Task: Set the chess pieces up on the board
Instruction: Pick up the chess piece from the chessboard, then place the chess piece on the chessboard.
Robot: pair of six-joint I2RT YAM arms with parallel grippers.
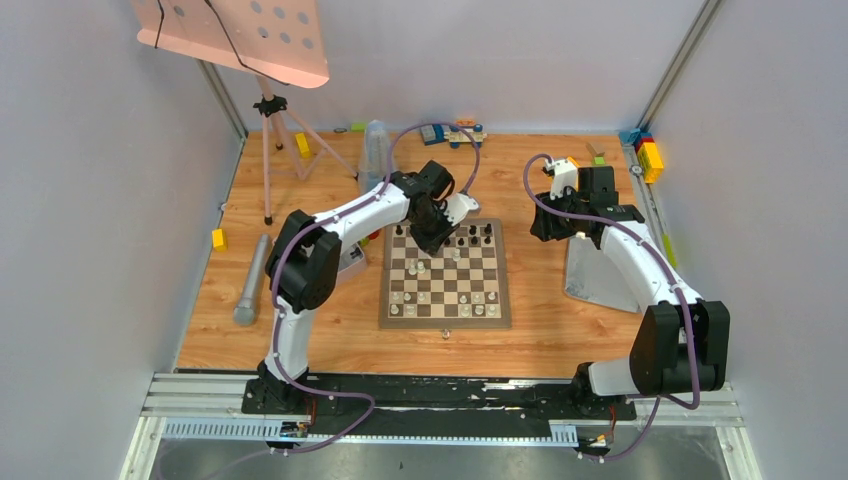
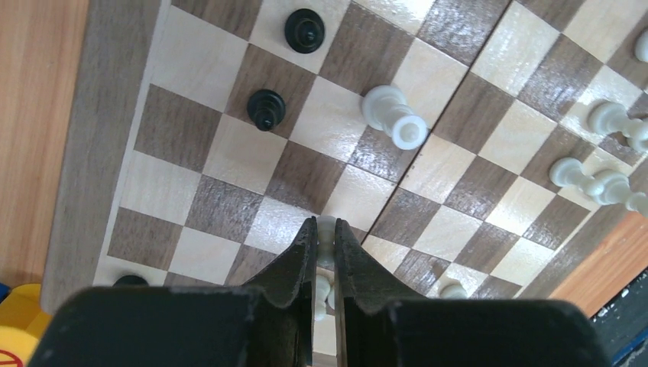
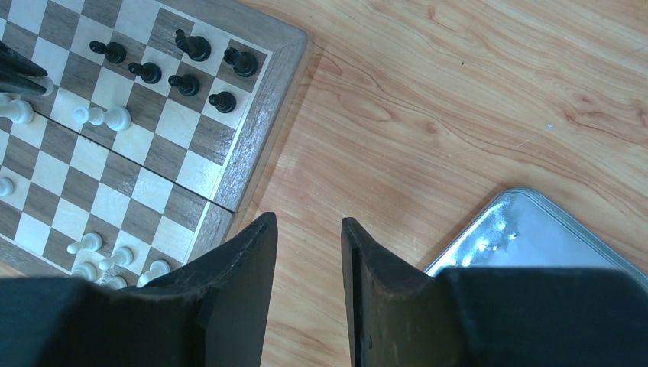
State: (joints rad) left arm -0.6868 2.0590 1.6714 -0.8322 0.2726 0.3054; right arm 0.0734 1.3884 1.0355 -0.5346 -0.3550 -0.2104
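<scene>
**Left gripper pinches a small white piece over the board**

The left gripper hangs low over the board. Its two fingers are drawn in to a narrow slot, and a white piece sits between them, apparently clamped. Whether the piece rests on its square or is lifted clear of it cannot be told. In the top view this grip is over the far rows, left of centre.

The right gripper has its fingers parted with nothing between them. It hovers over the bare table, between the board's edge and the metal tray.

The piece is probably very light, hard and smooth, with a narrow foot, so it should tip or slip easily. Another white piece stands upright nearby. The safest hold is likely across the stem, just under the head, with the piece upright and the squeeze gentle. Two black pieces stand close by, and a careless sweep could knock them.
</scene>
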